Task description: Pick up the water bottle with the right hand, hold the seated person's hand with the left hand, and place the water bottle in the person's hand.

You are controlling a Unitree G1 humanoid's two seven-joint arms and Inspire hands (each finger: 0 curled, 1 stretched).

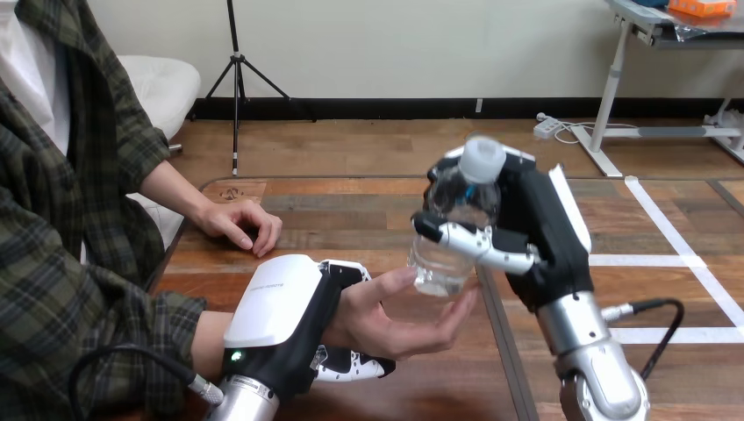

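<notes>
Wooden boards in mixed browns form the table (351, 202), and at its far left edge the person's farther hand (239, 225) lies palm down on the surface, fingers loosely bent, holding nothing. Nearer the camera, the robot's left hand (285, 320) comes up from the bottom edge with the white shell of its back facing upward. Its fingers show over the top and its thumb (355, 367) shows below, so it is curled round the person's wrist. From that grasp the person's nearer hand (395, 317) extends to the right, palm sideways and open, the fingers slightly cupped above the table. The water bottle (454, 237) stands nearly upright, its base at the gap between this hand's thumb and fingers. It is clear plastic with a white cap (482, 160), its base touches the person's fingertips, and it is lifted off the table. To the right of the bottle, the robot's right hand (535, 237) is wrapped round the bottle's middle, one black-and-white finger crossing its front and the black palm behind it. The silver forearm (597, 364) below this hand rises from the lower edge. Farther right, white tape lines (654, 260) run across the boards.
</notes>
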